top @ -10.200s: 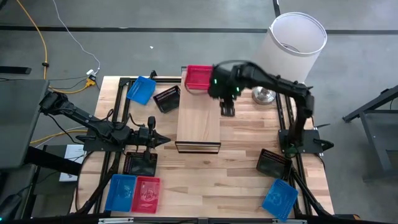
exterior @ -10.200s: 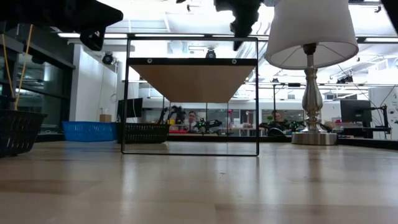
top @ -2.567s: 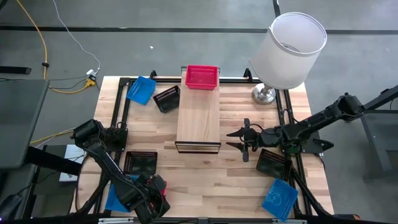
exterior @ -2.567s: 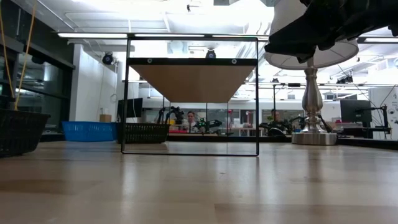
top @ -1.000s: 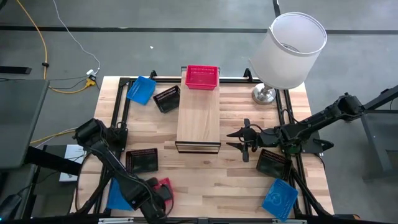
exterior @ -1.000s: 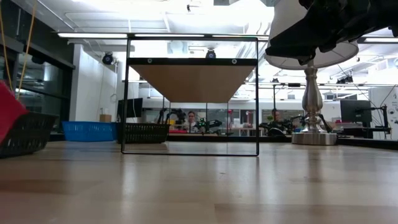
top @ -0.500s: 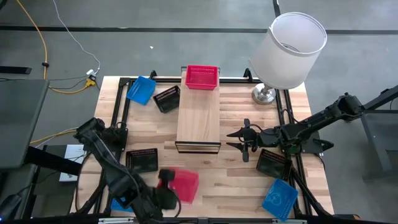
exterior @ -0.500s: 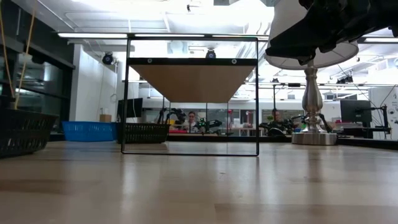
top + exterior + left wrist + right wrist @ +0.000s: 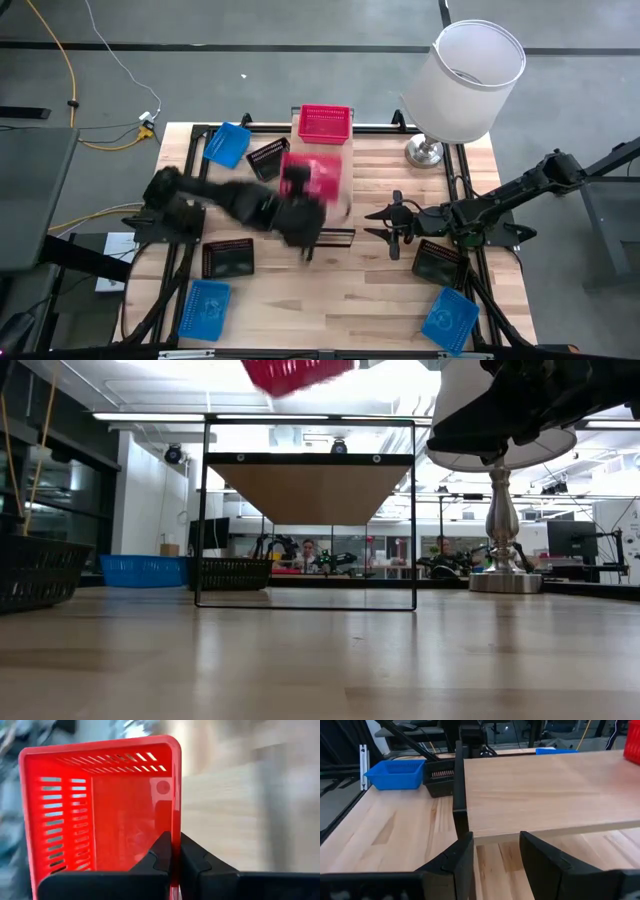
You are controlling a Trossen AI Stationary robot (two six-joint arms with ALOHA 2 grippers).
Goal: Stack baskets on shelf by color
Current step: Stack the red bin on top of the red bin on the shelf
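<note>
Half a second ago the left arm was low over the near edge of the table with a red basket; now it has swung up and across, and the carried red basket (image 9: 313,176) hangs over the middle of the shelf (image 9: 320,215), blurred with motion. The left gripper (image 9: 174,851) is clamped on one side wall of that basket, one finger inside and one outside, as the left wrist view shows plainly. In the low view the basket (image 9: 296,373) sits well above the shelf top.

A second red basket (image 9: 324,124) already rests at the far end of the shelf. So the step in hand looks like carrying the second red one to join it. The next move would call for travelling on toward the far end, squaring the carried basket over the resting one, and lowering it so it nests before letting go.

The right gripper (image 9: 492,857) waits with its fingers spread apart, just beside the shelf's right edge. Blue baskets (image 9: 207,306) and black baskets (image 9: 228,259) lie about the table (image 9: 380,290), not yet sorted.
</note>
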